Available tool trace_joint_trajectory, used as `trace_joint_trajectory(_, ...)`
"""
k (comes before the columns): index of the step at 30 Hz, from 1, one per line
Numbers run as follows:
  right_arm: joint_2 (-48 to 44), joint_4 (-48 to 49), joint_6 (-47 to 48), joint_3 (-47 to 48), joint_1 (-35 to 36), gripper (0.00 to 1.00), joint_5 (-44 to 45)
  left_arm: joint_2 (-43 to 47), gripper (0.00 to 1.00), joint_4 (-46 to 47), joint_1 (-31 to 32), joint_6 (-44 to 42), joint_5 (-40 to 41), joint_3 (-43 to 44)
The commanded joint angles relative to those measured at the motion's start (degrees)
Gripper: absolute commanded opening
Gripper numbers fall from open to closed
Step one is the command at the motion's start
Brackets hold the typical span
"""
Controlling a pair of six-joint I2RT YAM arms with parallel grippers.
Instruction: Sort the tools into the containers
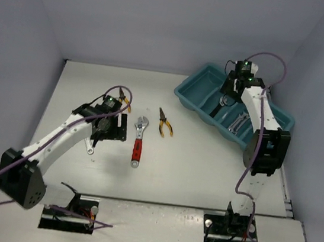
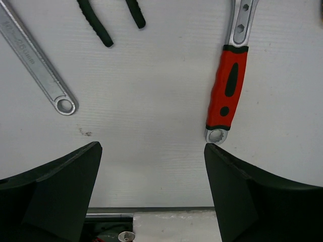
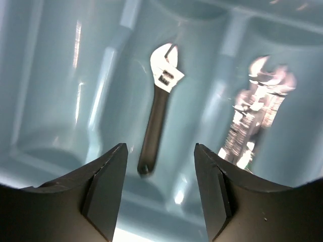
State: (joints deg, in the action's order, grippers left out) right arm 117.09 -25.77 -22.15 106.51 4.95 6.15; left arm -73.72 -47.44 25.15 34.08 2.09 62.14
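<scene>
**Progress**

1. Sorted: the tray stands at the far right corner of the counter. One compartment holds a black-handled adjustable wrench. The next compartment holds a group of silver wrenches, which are blurred in the right wrist view and cannot be counted.
2. Right gripper: positioned over the tray, directly above the black-handled wrench. The jaws stand partly apart with nothing gripped; the wrench handle shows below and between them, touching neither finger. Judgement: this tool counts as delivered.
3. Unsorted, all on the counter left of centre and well apart from the tray:
   - red-handled adjustable wrench, near the centre;
   - orange-handled pliers, just to its right;
   - a second pair of pliers, on the far side of the left arm;
   - a single silver wrench, partly under the left arm.
4. Left gripper: hovers over bare counter between the single silver wrench and the red-handled wrench. The jaws stand wide and hold nothing.
5. Judgement: at least four tools remain to be sorted. Two compartments appear unused, though the arm hides part of the tray.

**Surface and room**

The counter is white, matt and flat, with a few faint scuffs. Plain pale lilac walls close it in along the left, far and right edges. Both arm bases are bolted at the near edge.
</scene>
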Motion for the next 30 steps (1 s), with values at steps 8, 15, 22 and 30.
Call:
trace_joint_trajectory(8,-32.9,0.9,3.5,-21.9,0.4,0.54,0.4,-14.9,0.79,8.1,5.0,4.9,2.9,9.2)
trace_joint_trajectory(15,-45.2,1.0,2.5,-36.5,1.0,0.54,-4.4,-26.4,0.67,11.2,5.2,5.6,3.9,16.1)
trace_joint_trajectory(22,-52.6,1.0,0.6,-43.9,1.3,0.54,-7.6,-35.0,0.58,11.2,5.9,6.8,5.5,22.1)
trace_joint_trajectory(30,-56.5,1.0,-0.4,-48.7,1.3,0.55,-8.2,-40.8,0.57,11.5,6.6,7.0,5.4,24.6)
